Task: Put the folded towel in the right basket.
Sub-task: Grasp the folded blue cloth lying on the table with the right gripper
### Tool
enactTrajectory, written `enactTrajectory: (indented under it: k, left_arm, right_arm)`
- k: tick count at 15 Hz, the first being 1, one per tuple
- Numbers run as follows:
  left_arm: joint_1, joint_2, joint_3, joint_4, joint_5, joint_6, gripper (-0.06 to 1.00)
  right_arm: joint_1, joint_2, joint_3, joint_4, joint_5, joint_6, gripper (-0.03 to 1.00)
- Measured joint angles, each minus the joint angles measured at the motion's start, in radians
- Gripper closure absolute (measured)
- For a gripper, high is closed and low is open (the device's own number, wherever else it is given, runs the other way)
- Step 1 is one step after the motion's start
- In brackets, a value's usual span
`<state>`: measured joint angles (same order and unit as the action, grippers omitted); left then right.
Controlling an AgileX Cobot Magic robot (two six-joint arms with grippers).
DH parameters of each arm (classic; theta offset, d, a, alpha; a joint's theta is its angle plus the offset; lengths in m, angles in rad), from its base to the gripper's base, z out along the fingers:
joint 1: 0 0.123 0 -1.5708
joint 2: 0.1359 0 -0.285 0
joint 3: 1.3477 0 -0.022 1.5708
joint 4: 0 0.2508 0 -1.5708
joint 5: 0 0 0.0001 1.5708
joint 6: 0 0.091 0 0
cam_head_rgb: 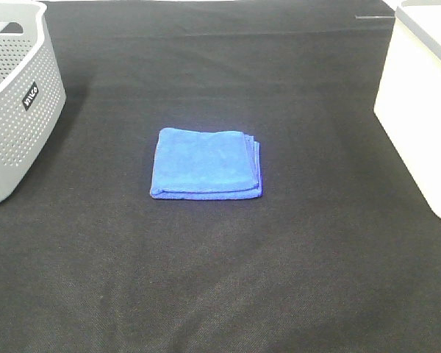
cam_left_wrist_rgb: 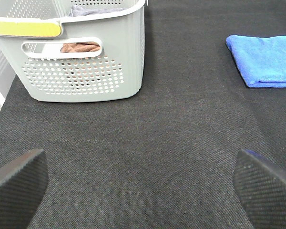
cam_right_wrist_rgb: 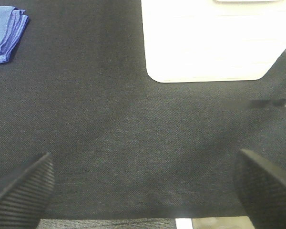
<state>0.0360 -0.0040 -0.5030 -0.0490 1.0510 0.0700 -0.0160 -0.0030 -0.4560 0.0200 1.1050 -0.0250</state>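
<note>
A folded blue towel [cam_head_rgb: 206, 163] lies flat in the middle of the black table. It also shows in the left wrist view [cam_left_wrist_rgb: 264, 59] and at the edge of the right wrist view [cam_right_wrist_rgb: 5, 33]. The right basket [cam_head_rgb: 420, 103] is white with solid walls and stands at the right edge; the right wrist view shows its wall [cam_right_wrist_rgb: 214, 43]. Neither arm shows in the high view. My left gripper [cam_left_wrist_rgb: 140, 191] is open and empty, well short of the towel. My right gripper [cam_right_wrist_rgb: 143, 191] is open and empty, near the table's front edge, short of the white basket.
A grey perforated basket [cam_head_rgb: 18, 103] stands at the left edge; in the left wrist view [cam_left_wrist_rgb: 81, 57] it holds some brown cloth [cam_left_wrist_rgb: 81, 46]. The black cloth [cam_head_rgb: 220, 279] covers the table. The table's front edge [cam_right_wrist_rgb: 133, 222] shows in the right wrist view.
</note>
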Motion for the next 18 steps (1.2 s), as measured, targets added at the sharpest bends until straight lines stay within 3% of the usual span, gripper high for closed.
enactTrajectory:
  k: [3,5,7,10,12,15,18]
  left_arm:
    - [0.000,0.000,0.000,0.000,0.000,0.000,-0.05]
    - [0.000,0.000,0.000,0.000,0.000,0.000,-0.05]
    - [0.000,0.000,0.000,0.000,0.000,0.000,-0.05]
    - [0.000,0.000,0.000,0.000,0.000,0.000,-0.05]
    - [0.000,0.000,0.000,0.000,0.000,0.000,-0.05]
    - [0.000,0.000,0.000,0.000,0.000,0.000,-0.05]
    - [0.000,0.000,0.000,0.000,0.000,0.000,-0.05]
  right_arm:
    - [0.000,0.027,-0.006,0.002,0.000,-0.001,-0.01]
    - [0.000,0.245,-0.099,0.041,-0.007,-0.011,-0.01]
    - [0.000,0.607,-0.346,0.086,0.040,-0.021,-0.01]
    - [0.000,0.975,-0.700,0.135,0.103,-0.021,-0.01]
    - [0.000,1.156,-0.864,0.234,0.103,-0.028,-0.01]
    - [0.040,1.393,-0.953,0.481,0.099,-0.101,-0.01]
    - [0.168,1.659,-0.958,0.518,-0.022,-0.114,-0.01]
